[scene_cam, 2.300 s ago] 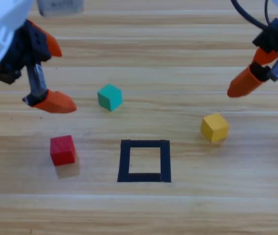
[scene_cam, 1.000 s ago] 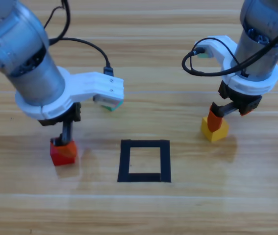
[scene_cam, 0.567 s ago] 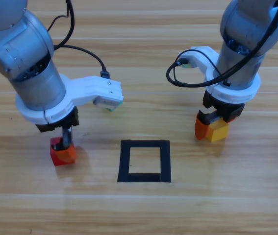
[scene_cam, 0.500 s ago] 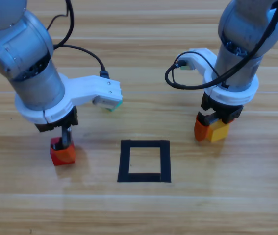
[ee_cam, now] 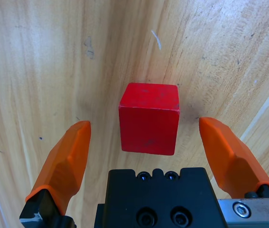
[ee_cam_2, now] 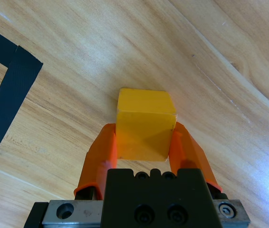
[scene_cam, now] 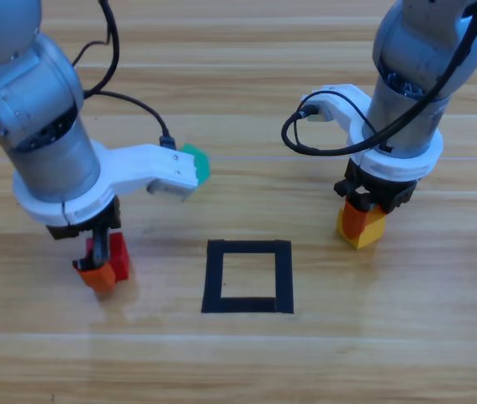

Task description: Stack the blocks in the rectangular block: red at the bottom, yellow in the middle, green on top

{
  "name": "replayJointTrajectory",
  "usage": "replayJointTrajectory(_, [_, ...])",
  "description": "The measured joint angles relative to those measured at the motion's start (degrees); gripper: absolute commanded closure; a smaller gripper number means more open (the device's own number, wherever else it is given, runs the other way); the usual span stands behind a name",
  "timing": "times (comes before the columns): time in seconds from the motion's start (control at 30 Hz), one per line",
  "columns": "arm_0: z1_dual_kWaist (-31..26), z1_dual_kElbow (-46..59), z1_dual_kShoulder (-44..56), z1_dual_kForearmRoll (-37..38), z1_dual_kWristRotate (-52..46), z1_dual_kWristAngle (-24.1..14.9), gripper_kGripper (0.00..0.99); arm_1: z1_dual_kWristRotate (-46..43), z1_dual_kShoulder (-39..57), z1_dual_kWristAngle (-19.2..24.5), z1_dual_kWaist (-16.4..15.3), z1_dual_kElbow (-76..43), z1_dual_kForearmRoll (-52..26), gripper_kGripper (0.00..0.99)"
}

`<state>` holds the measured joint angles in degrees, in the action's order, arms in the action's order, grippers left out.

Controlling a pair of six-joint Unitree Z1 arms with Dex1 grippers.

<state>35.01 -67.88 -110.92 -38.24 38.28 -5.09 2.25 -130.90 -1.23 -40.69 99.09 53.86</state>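
Left gripper (ee_cam: 146,142) low over table at 9 o'clock from tape square (scene_cam: 247,277), jaws spread wide. Red cube (ee_cam: 149,118) sits between them, centred, gap on both sides, touching neither. Right gripper (ee_cam_2: 143,142) at 2 o'clock from square, jaws closed against both sides of yellow cube (ee_cam_2: 145,124). Green cube (scene_cam: 198,162) at 11 o'clock from square, partly hidden by left arm.
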Motion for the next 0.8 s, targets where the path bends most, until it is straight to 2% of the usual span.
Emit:
replayJointTrajectory(0.07, [0.0,0.7,0.0,1.0,0.0,0.0,0.025,-0.3,0.0,0.0,0.0,0.0,0.0,0.975])
replayJointTrajectory(0.53, [0.0,1.3,-0.2,1.5,-0.1,0.0,0.152,-1.5,0.0,0.0,0.0,0.0,0.0,0.976])
replayJointTrajectory(0.8, [0.0,1.1,-2.3,1.5,-0.6,0.8,0.307,-1.7,0.0,0.0,0.0,0.0,0.1,0.976])
